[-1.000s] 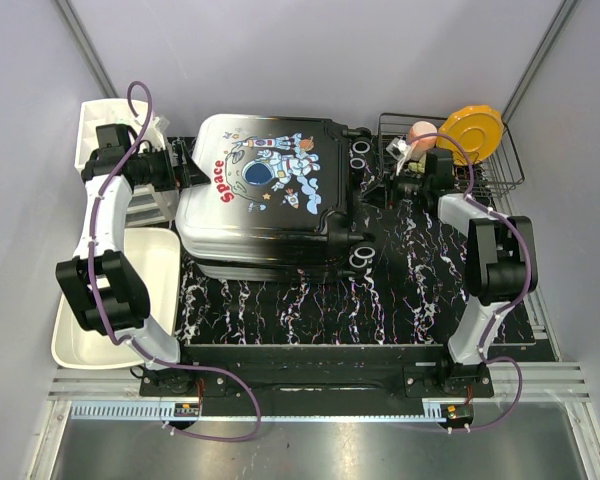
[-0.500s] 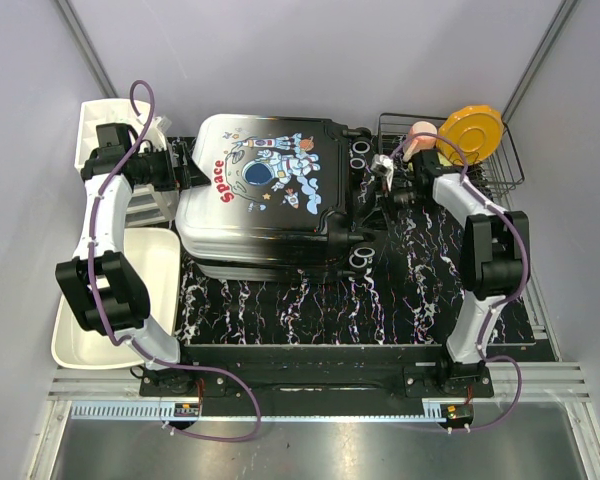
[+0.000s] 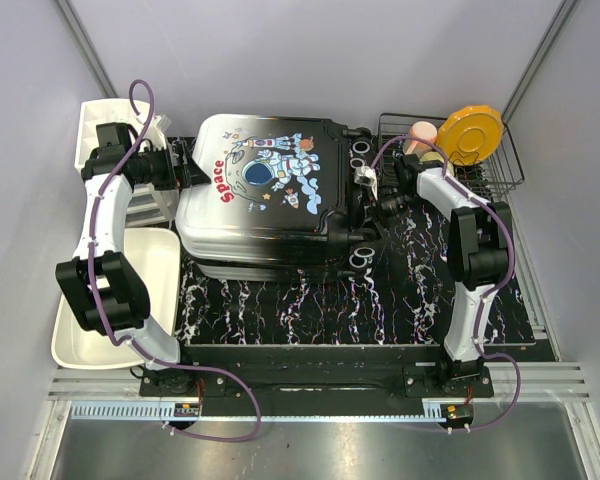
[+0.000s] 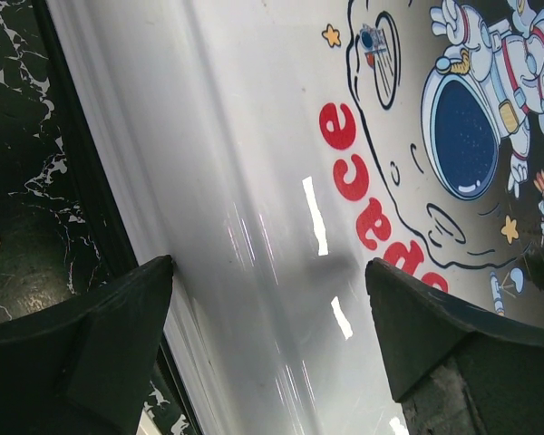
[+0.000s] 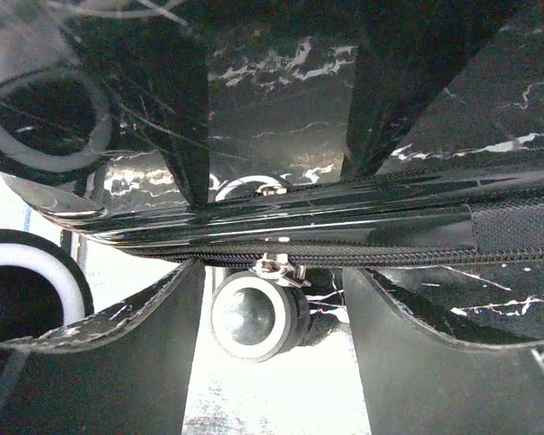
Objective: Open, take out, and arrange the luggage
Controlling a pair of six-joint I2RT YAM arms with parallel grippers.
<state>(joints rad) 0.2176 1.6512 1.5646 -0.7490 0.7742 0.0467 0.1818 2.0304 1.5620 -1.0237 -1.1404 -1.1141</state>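
At the counter's 8 o'clock edge sat a white tub, with a white drawer unit at 10 o'clock. The left tool hovered at the 10 o'clock corner of the suitcase. Its jaws were spread wide over the white end of the shell beside the red "Space" lettering, gripping nothing. The suitcase lay flat mid-counter, astronaut print up and black wheels toward 3 o'clock. There the right tool faced the side seam with its jaws apart. In its wrist view they straddled the zipper pull above a wheel, and the teeth looked meshed. At 2 o'clock a wire rack held an orange plate.
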